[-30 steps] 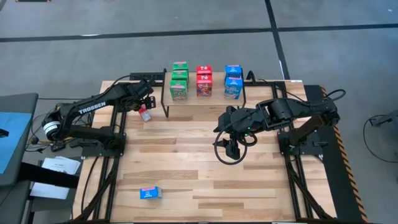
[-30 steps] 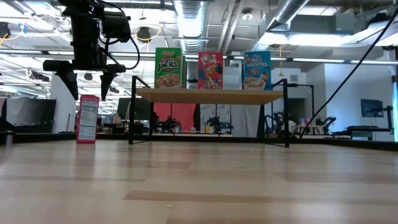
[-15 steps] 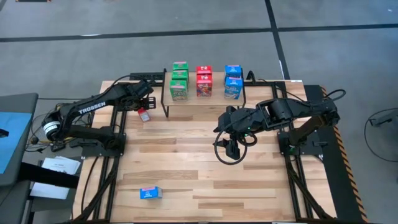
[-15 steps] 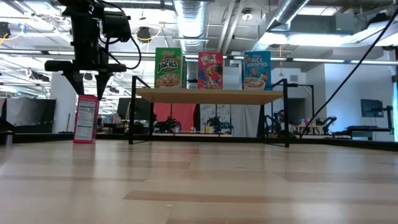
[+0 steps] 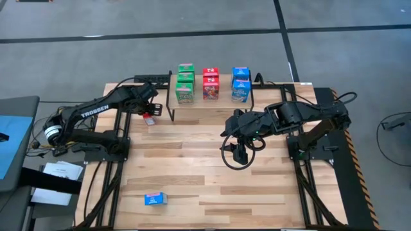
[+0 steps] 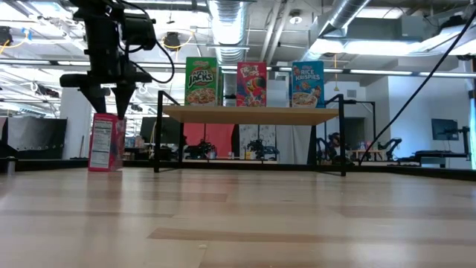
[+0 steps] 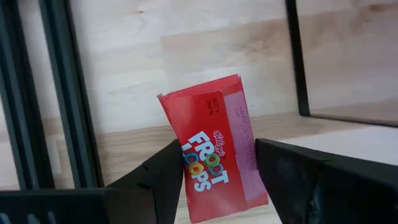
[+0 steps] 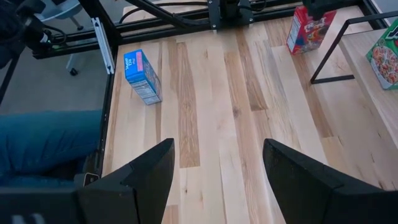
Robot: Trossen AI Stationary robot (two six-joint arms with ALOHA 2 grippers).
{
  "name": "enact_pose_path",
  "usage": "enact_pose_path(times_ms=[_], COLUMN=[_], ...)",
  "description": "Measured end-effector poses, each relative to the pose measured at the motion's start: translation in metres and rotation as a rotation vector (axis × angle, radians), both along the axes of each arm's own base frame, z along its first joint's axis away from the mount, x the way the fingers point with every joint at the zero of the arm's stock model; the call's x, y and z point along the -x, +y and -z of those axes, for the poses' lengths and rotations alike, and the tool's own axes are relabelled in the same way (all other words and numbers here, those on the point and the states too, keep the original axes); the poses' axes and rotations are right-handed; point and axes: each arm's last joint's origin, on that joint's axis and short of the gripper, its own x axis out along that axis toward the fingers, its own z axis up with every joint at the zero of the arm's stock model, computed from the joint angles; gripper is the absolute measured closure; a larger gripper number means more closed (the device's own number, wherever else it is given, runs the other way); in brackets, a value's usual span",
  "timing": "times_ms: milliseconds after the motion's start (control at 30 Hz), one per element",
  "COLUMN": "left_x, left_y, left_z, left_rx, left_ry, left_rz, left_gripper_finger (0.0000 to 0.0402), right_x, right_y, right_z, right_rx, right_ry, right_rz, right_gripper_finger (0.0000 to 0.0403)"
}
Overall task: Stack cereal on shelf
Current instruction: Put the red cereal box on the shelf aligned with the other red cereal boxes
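Note:
A red cereal box stands on the wooden table just left of the shelf. My left gripper is above it and shut on it. On the shelf stand green, red and blue cereal boxes in rows. A blue cereal box lies near the table's near left corner. My right gripper hovers open over the table's middle right, with nothing between its fingers. My left gripper pinches the red box near its top end, between its two fingers. One finger meets one broad face; the other is on the opposite broad face. The fingers point down from above. The box's bottom rests on the table.
The shelf's thin black legs stand close to the right of the red box. A black frame rail runs beside it. A person's leg in jeans shows beyond the table's edge. Bare boards lie between the two arms.
My left gripper has shut on the red box, its fingers coming in from wide apart to both sides of the box. The box has turned a little about its upright axis and stays on the table.

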Motion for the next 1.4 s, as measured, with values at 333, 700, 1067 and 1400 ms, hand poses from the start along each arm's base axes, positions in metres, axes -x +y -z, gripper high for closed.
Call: enact_pose_path(times_ms=[333, 700, 1067, 1400], left_x=[0.013, 0.027, 0.025, 0.01], left_y=[-0.012, -0.027, -0.059, -0.075], left_z=[-0.011, -0.025, -0.037, -0.045], left_rx=[0.02, 0.05, 0.108, 0.053], left_ry=[-0.025, -0.126, -0.262, -0.379], left_rz=[0.039, 0.147, 0.373, 0.523], left_gripper_finger=[0.0222, 0.0222, 0.0222, 0.0222], right_x=[0.0, 0.0, 0.0, 0.0], right_y=[0.0, 0.0, 0.0, 0.0], right_z=[0.0, 0.0, 0.0, 0.0], right_rx=[-0.013, -0.013, -0.015, -0.039], right_ry=[0.001, 0.001, 0.001, 0.003], right_rz=[0.011, 0.011, 0.013, 0.033], right_gripper_finger=[0.0132, 0.0132, 0.0132, 0.0132])
